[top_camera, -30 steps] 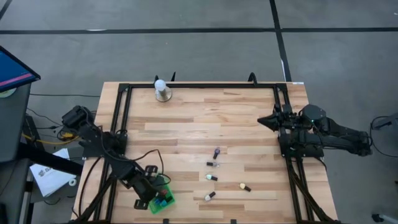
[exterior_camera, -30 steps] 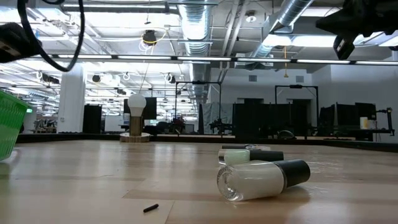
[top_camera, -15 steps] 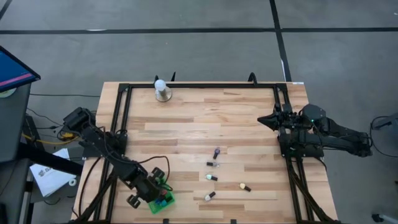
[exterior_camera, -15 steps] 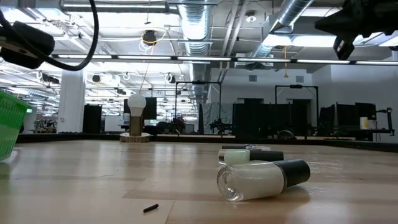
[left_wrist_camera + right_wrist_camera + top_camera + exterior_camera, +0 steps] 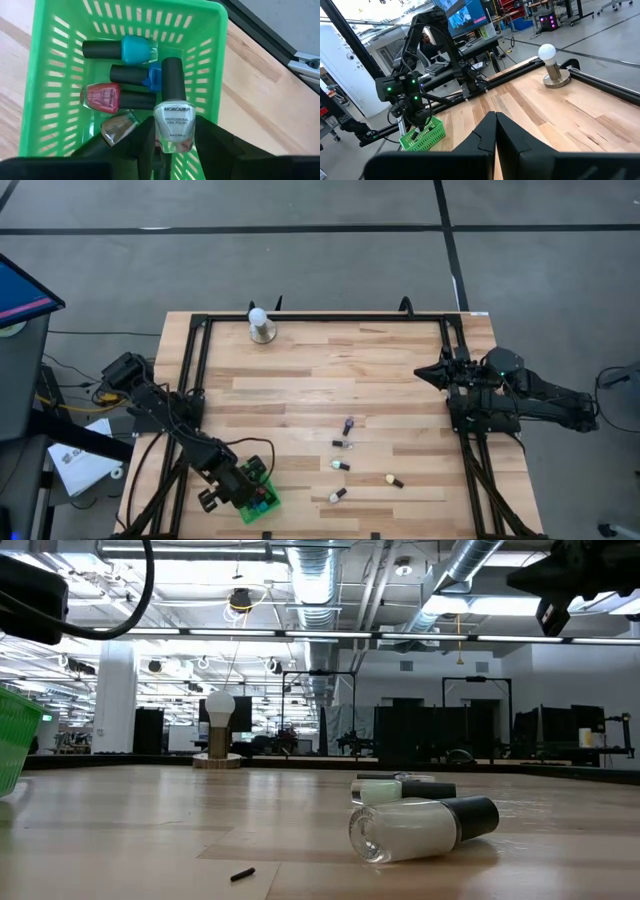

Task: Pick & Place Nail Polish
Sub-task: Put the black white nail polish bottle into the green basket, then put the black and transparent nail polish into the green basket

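A green basket (image 5: 262, 502) stands at the table's near left corner. In it lie teal (image 5: 135, 50), blue (image 5: 152, 75) and red (image 5: 100, 97) nail polish bottles and a brownish one (image 5: 119, 129). My left gripper (image 5: 238, 485) hangs over the basket, opening to let go of a pale silver-white bottle (image 5: 174, 125). Several more bottles lie on their sides on the table's near middle, among them a purple one (image 5: 348, 425) and a white one (image 5: 420, 825). My right gripper (image 5: 425, 373) waits shut and level at the table's right side, with nothing in it. My left gripper is releasing the pale bottle's glass body (image 5: 159, 135) from between its two fingers, one on each side of it. The fingers slant down from above over the basket. The bottle's dark cap (image 5: 171, 80) points away from the fingers, into the basket and above the bottles there.
A white ball-topped round stand (image 5: 260, 326) stands at the table's far edge. A black frame (image 5: 320, 318) runs along the far, left and right sides. A tiny dark piece (image 5: 242, 874) lies on the wood near the front. Bare wood spreads between the basket and the loose bottles.
My left gripper has rolled about its own pointing line while staying over the green basket. The right arm and the loose bottles have kept still.
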`<move>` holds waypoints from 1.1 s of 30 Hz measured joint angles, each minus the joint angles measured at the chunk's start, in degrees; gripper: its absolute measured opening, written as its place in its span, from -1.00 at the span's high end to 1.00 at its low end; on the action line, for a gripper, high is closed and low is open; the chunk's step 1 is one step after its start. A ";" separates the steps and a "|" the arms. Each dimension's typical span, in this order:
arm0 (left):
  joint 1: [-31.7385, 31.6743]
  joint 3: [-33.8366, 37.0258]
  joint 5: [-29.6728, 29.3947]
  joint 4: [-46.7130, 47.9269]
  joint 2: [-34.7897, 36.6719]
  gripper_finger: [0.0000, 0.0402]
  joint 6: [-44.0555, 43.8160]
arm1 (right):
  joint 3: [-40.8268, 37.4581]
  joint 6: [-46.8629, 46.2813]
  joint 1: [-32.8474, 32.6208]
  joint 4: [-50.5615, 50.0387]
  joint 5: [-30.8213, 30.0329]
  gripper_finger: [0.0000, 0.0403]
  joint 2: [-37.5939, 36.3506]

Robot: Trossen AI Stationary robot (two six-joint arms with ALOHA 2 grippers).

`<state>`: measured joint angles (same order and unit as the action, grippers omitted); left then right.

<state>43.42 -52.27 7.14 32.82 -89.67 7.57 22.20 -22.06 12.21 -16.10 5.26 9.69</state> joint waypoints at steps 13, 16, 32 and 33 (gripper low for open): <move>-0.04 -0.07 -3.20 -1.11 1.38 0.07 -1.67 | 0.00 0.00 0.00 -0.04 0.02 1.00 -0.02; -1.08 -0.59 -8.54 -1.57 4.69 0.00 -4.46 | 0.00 0.00 -0.02 -0.01 0.02 1.00 0.01; -31.67 -0.76 -32.27 -21.89 15.67 -0.25 -13.59 | 0.00 0.00 -0.02 0.25 0.02 1.00 0.00; -33.20 -0.72 -32.06 -24.79 14.28 -0.25 -13.59 | 0.00 0.00 -0.02 0.25 0.02 1.00 0.00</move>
<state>10.22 -52.99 -24.92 8.03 -75.39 -6.01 22.20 -22.06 12.19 -15.86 5.28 9.69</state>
